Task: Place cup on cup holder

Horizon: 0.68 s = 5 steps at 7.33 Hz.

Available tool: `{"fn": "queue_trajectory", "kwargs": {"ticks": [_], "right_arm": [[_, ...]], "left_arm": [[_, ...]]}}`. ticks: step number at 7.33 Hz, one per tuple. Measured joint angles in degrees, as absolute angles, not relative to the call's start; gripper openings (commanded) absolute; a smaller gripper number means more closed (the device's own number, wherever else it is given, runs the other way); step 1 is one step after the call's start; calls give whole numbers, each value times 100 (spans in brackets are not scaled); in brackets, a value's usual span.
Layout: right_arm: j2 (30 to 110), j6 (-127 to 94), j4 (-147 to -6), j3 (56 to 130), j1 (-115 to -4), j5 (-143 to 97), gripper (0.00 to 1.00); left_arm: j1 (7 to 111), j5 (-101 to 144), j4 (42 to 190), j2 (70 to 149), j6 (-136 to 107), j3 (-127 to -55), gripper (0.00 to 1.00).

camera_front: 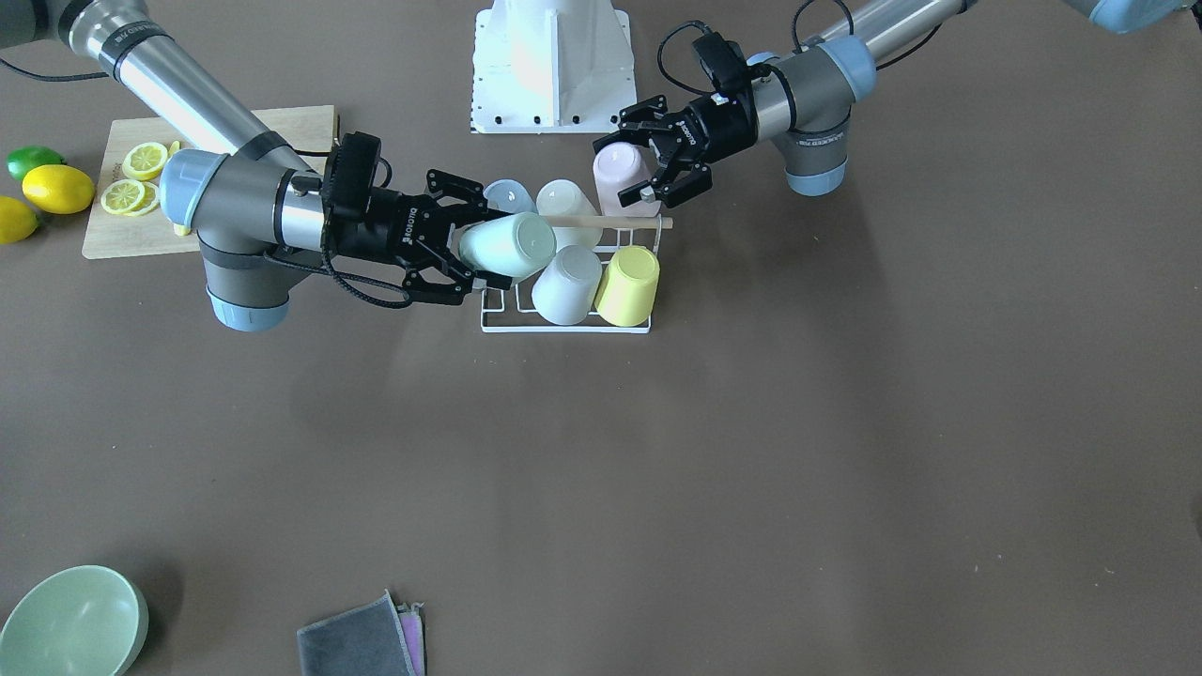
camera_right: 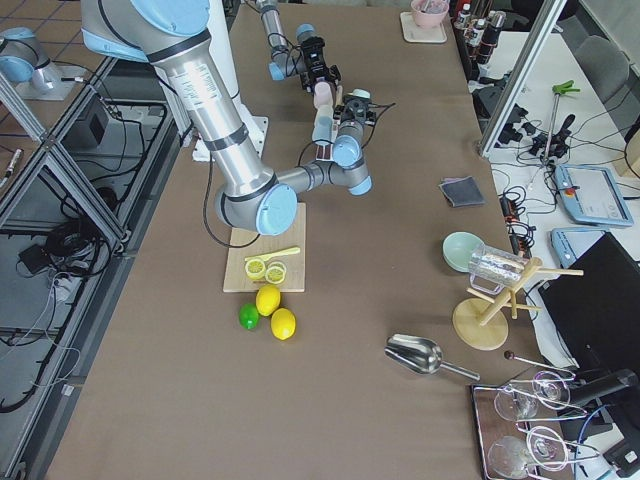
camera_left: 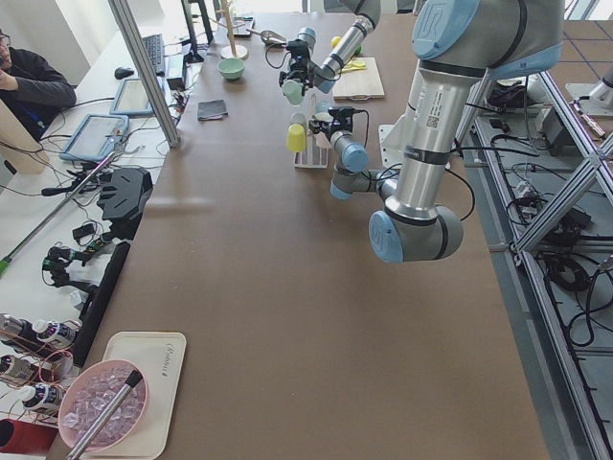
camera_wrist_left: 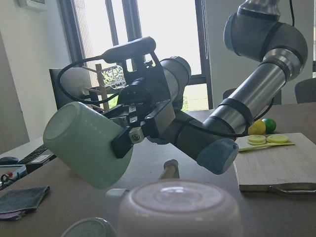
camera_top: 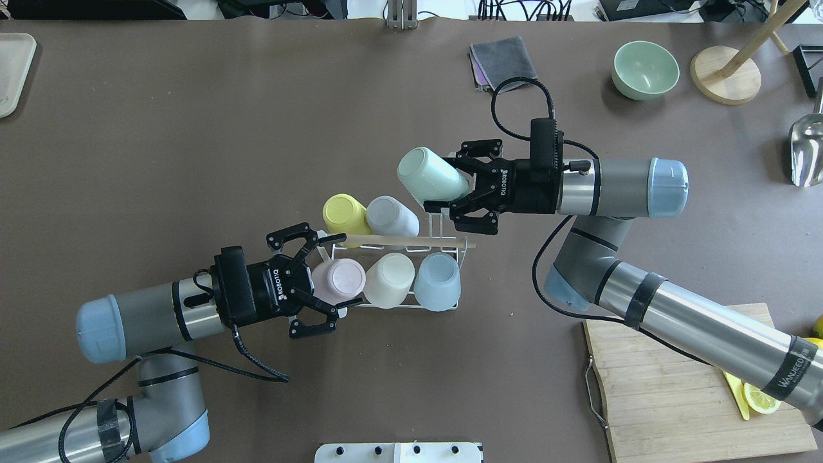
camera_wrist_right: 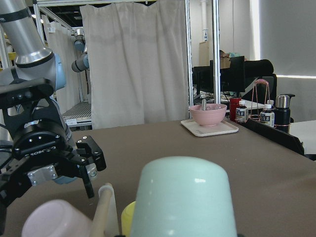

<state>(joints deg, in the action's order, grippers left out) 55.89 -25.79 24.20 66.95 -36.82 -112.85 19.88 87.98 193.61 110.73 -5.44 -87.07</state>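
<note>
The cup holder point(camera_front: 563, 327) is a white wire rack with a wooden rod point(camera_top: 405, 241) across its top, at the table's middle. It bears a yellow cup point(camera_top: 344, 214), a grey-white cup point(camera_top: 392, 217), a pink cup point(camera_top: 339, 278), a cream cup point(camera_top: 389, 278) and a light blue cup point(camera_top: 438, 281). My right gripper point(camera_top: 450, 186) is shut on a tilted mint-green cup point(camera_top: 427, 175) and holds it just above the rack's far right end. It also shows in the front view point(camera_front: 507, 246). My left gripper point(camera_top: 329, 276) is open, its fingers on either side of the pink cup.
A wooden cutting board point(camera_top: 675, 386) with lemon slices lies at the robot's right, with lemons and a lime point(camera_front: 56, 188) beside it. A green bowl point(camera_top: 645, 69), a grey cloth point(camera_top: 505, 61), a wooden stand point(camera_top: 726, 74) and a metal scoop point(camera_top: 807, 151) sit at the far right.
</note>
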Motion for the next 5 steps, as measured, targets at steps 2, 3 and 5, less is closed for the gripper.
{"fn": "queue_trajectory", "kwargs": {"ticks": [2, 3, 5], "right_arm": [[5597, -2576, 2417, 6677, -3642, -11295, 0], [5614, -2577, 2423, 6668, -3638, -11302, 0], [5655, -2583, 2433, 6658, -3638, -11305, 0]], "left_arm": [[1987, 8796, 19362, 11074, -547, -8724, 99], [1988, 8792, 19362, 11074, -551, -8726, 99], [1990, 8789, 19362, 11073, -559, -8727, 99]]}}
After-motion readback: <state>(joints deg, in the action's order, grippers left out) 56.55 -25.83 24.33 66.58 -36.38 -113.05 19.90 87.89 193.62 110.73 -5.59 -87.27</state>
